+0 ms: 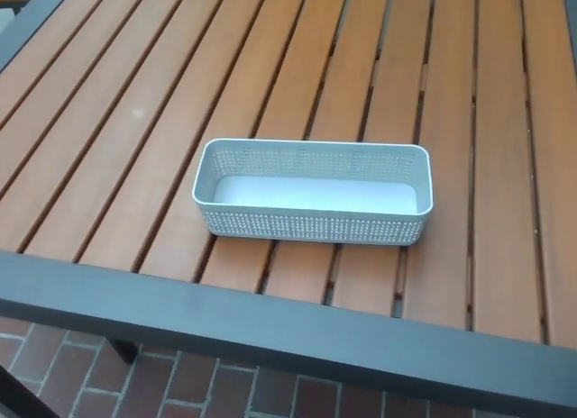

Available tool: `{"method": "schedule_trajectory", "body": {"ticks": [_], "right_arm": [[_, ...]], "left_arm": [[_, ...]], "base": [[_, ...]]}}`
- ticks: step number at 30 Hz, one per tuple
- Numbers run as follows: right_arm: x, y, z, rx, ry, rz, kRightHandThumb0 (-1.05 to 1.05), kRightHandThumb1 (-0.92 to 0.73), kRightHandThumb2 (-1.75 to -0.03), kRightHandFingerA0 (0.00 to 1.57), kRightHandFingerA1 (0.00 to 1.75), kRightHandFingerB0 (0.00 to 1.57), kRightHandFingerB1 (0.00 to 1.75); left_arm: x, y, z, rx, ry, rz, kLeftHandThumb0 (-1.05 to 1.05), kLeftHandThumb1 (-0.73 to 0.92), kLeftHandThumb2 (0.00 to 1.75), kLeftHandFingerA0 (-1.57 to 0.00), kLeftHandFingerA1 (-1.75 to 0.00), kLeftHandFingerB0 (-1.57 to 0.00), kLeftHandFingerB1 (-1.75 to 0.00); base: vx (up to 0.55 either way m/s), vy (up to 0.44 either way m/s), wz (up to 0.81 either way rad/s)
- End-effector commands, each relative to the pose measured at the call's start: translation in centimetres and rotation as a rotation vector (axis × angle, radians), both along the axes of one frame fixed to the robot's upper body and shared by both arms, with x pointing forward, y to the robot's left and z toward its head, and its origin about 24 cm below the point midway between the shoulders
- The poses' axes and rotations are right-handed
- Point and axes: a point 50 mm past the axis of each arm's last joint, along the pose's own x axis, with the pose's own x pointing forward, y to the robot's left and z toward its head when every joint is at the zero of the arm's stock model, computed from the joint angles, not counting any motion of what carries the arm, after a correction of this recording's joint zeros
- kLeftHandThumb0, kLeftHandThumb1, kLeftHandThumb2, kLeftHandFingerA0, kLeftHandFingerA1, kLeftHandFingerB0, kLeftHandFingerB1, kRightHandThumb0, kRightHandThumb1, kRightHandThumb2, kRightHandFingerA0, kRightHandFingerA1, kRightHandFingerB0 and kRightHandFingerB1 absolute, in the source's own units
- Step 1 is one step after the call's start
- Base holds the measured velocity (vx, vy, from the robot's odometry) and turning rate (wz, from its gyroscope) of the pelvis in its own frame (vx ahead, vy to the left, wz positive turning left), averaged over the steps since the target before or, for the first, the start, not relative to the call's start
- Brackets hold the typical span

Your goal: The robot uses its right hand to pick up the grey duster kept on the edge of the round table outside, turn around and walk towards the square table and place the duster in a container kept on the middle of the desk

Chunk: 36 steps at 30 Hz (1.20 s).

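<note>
A wooden slatted table with a dark frame along its 6 o'clock edge carries a grey perforated container, lying lengthwise near that edge. Red brick floor shows beneath at 6 o'clock.

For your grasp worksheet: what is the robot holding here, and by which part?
Cannot be told: neither hand is in view. The grey perforated container is empty.

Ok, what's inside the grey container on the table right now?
Nothing visible: the container shows only its bare pale floor, no duster. The near wall hides a thin strip of floor along its base. It sits on the slatted table; neither hand is in view.
</note>
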Motion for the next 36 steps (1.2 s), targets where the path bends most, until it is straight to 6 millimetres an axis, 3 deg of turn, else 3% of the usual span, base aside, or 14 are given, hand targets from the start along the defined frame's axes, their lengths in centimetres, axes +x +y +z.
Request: {"method": "schedule_trajectory", "body": {"ticks": [1, 4, 5, 7, 12, 13, 14, 16, 19, 20, 23, 30, 34, 36], "right_arm": [[0.0, -0.4, 0.7, 0.009, -0.052, -0.019, -0.17, -0.52, -0.84, 0.94, 1.59, 0.88, 1.12], [0.3, -0.5, 0.9, 0.043, -0.112, -0.045, -0.17, -0.52, -0.84, 0.94, 1.59, 0.88, 1.12], [0.3, -0.5, 0.9, 0.043, -0.112, -0.045, -0.17, -0.52, -0.84, 0.94, 1.59, 0.88, 1.12], [0.4, -0.6, 1.9, 0.041, -0.156, -0.058, -0.17, -0.52, -0.84, 0.94, 1.59, 0.88, 1.12], [0.6, -0.8, 2.6, 0.036, -0.184, -0.064, -0.17, -0.52, -0.84, 0.94, 1.59, 0.88, 1.12], [1.6, -1.7, 5.1, -0.004, -0.245, -0.068, -0.17, -0.52, -0.84, 0.94, 1.59, 0.88, 1.12], [1.9, -1.9, 5.8, -0.015, -0.264, -0.070, -0.17, -0.52, -0.84, 0.94, 1.59, 0.88, 1.12], [2.0, -2.1, 6.3, -0.020, -0.274, -0.070, -0.17, -0.52, -0.84, 0.94, 1.59, 0.88, 1.12], [2.2, -2.9, 7.6, -0.035, -0.312, -0.089, -0.17, -0.52, -0.84, 0.94, 1.59, 0.88, 1.12], [2.2, -2.9, 7.6, -0.035, -0.312, -0.089, -0.17, -0.52, -0.84, 0.94, 1.59, 0.88, 1.12], [3.7, -2.5, 8.0, -0.006, -0.353, -0.080, -0.17, -0.52, -0.84, 0.94, 1.59, 0.88, 1.12], [4.3, -2.6, 8.2, -0.004, -0.366, -0.084, -0.17, -0.52, -0.84, 0.94, 1.59, 0.88, 1.12], [4.4, -1.9, 7.1, 0.018, -0.357, -0.081, -0.17, -0.52, -0.84, 0.94, 1.59, 0.88, 1.12], [3.5, -1.5, 5.8, 0.017, -0.306, -0.072, -0.17, -0.52, -0.84, 0.94, 1.59, 0.88, 1.12]], "left_arm": [[1.7, 0.5, 1.0, 0.015, -0.053, -0.027, -0.43, 0.64, 0.58, -0.85, -0.80, -0.85, -0.62], [5.4, 1.4, 3.1, 0.048, -0.124, -0.057, -0.43, 0.64, 0.58, -0.85, -0.80, -0.85, -0.62], [5.4, 1.4, 3.1, 0.048, -0.124, -0.057, -0.43, 0.64, 0.58, -0.85, -0.80, -0.85, -0.62], [7.4, 1.2, 4.0, 0.048, -0.165, -0.071, -0.43, 0.64, 0.58, -0.85, -0.80, -0.85, -0.62], [8.6, 0.9, 4.4, 0.042, -0.188, -0.075, -0.43, 0.64, 0.58, -0.85, -0.80, -0.85, -0.62], [10.9, -1.2, 4.4, 0.000, -0.247, -0.070, -0.43, 0.64, 0.58, -0.85, -0.80, -0.85, -0.62], [11.6, -1.8, 4.5, -0.012, -0.263, -0.069, -0.43, 0.64, 0.58, -0.85, -0.80, -0.85, -0.62], [12.0, -2.1, 4.5, -0.018, -0.271, -0.068, -0.43, 0.64, 0.58, -0.85, -0.80, -0.85, -0.62], [14.0, -3.5, 5.1, -0.034, -0.304, -0.080, -0.43, 0.64, 0.58, -0.85, -0.80, -0.85, -0.62], [14.0, -3.5, 5.1, -0.034, -0.304, -0.080, -0.43, 0.64, 0.58, -0.85, -0.80, -0.85, -0.62], [16.0, -2.1, 7.6, -0.002, -0.355, -0.065, -0.43, 0.64, 0.58, -0.85, -0.80, -0.85, -0.62], [16.7, -2.2, 8.0, -0.002, -0.361, -0.060, -0.43, 0.64, 0.58, -0.85, -0.80, -0.85, -0.62], [16.4, -0.9, 8.6, 0.024, -0.350, -0.058, -0.43, 0.64, 0.58, -0.85, -0.80, -0.85, -0.62], [14.1, -0.3, 7.0, 0.025, -0.296, -0.058, -0.43, 0.64, 0.58, -0.85, -0.80, -0.85, -0.62]], "base": [[0.00, 0.124, -0.01], [0.00, 0.194, 0.11], [0.02, 0.214, -0.32], [0.00, 0.224, 0.11], [0.03, 0.179, 0.09], [0.03, 0.102, 1.34], [0.03, 0.107, -0.24], [0.03, 0.101, -0.11], [0.02, 0.167, -0.06], [-0.03, 0.249, -0.19], [0.05, 0.368, 0.11], [0.05, 0.280, 0.00], [0.02, 0.070, 0.08], [0.03, 0.011, 0.22]]}}
